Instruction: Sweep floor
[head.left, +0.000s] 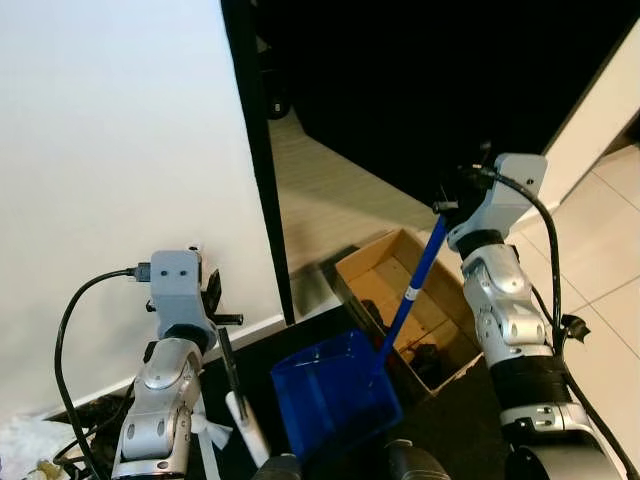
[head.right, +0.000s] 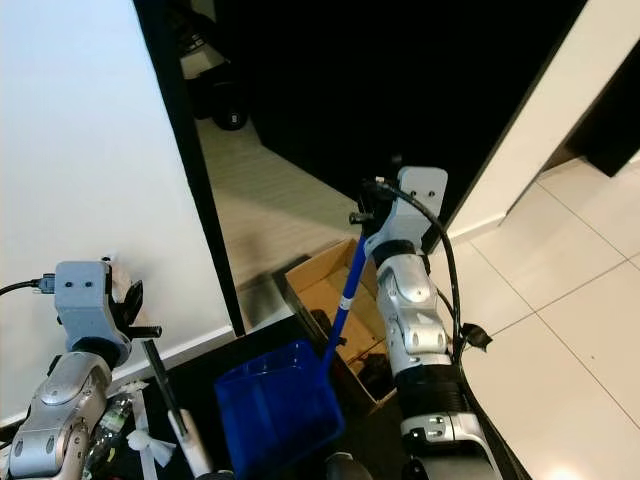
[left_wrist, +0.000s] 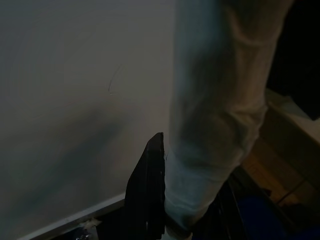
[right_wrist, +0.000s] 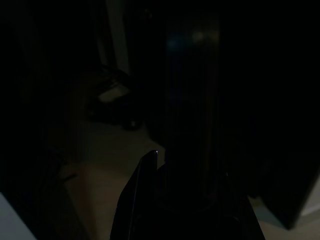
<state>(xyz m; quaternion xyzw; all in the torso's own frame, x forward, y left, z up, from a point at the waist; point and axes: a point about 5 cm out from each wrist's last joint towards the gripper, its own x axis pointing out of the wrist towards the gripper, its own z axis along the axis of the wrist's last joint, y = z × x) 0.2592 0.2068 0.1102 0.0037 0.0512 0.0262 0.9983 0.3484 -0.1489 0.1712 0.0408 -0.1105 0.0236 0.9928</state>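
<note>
Right gripper (head.left: 441, 208) clamped high on blue dustpan (head.left: 335, 395) handle: light, stiff, prone to swing. Left gripper (head.left: 226, 322) closed around broom (head.left: 240, 405) stick, rigid, slightly slippery.

An open cardboard box (head.left: 400, 290) is sitting on the pale tiled floor (head.left: 610, 260), beside the white wall (head.left: 110, 150).
</note>
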